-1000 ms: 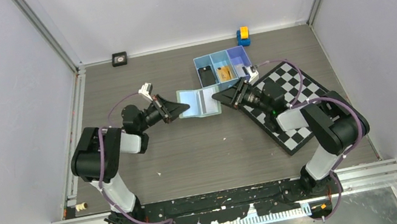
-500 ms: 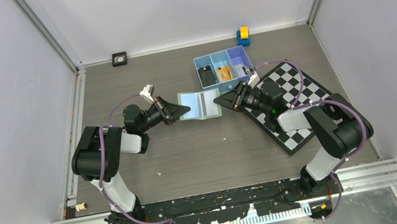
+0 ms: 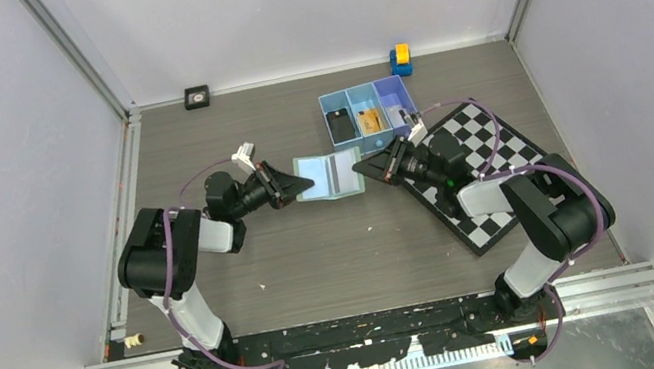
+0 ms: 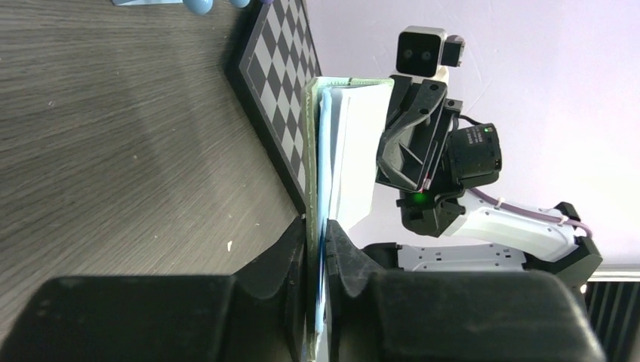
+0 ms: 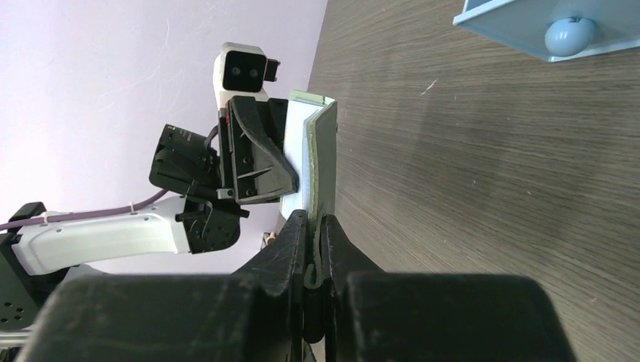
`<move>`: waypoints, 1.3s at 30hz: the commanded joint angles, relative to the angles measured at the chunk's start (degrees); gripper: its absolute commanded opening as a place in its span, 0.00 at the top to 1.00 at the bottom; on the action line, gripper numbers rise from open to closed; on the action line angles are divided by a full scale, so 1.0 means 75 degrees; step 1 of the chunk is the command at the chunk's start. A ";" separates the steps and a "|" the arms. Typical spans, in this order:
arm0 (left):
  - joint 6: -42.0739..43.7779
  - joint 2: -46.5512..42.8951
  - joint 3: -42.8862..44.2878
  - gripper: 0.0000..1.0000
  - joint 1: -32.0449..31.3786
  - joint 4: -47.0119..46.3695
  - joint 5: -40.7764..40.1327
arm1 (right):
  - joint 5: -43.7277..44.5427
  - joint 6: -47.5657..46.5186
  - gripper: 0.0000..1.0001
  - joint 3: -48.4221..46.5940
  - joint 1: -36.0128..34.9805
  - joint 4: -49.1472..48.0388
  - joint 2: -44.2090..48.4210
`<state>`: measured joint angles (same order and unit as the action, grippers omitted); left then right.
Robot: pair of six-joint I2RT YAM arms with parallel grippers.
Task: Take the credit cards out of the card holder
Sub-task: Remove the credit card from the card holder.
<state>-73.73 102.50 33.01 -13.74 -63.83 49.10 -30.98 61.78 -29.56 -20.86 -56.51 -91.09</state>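
The card holder point(image 3: 329, 174) hangs open like a small book above the middle of the wooden table point(image 3: 317, 267), stretched between the two arms. The left gripper point(image 3: 306, 185) pinches its left edge with the fingers closed flat against it. The right gripper point(image 3: 360, 166) is clamped the same way on the right edge.

Compared with a second ago, the wallet sits slightly lower and looks a little narrower. The right arm has come down a touch.

Just behind the wallet, the blue tray point(image 3: 358, 93) holds the black card point(image 3: 342, 124), the gold-orange card point(image 3: 370, 120) and a pale card point(image 3: 395, 116), one per compartment. Any print on the cards is too small to read.
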 commanded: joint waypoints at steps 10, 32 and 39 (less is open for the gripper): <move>0.1955 -0.0992 0.0494 0.37 -0.0459 0.2399 -0.0474 | 0.0102 -0.1015 0.99 -0.0727 -0.0803 0.1031 0.0378; 0.3363 -0.1071 0.1265 0.96 -0.0981 0.4873 -0.1200 | 0.0858 -0.2092 0.96 -0.1132 -0.1547 0.2630 0.0821; 0.3209 -0.1296 0.1106 1.00 -0.0894 0.4566 -0.1097 | 0.0906 -0.1940 0.80 -0.1190 -0.1459 0.2742 0.0631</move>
<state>-49.23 94.76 41.01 -20.27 -26.44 40.21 -21.45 46.33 -35.53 -30.96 -30.83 -87.44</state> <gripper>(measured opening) 0.078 0.215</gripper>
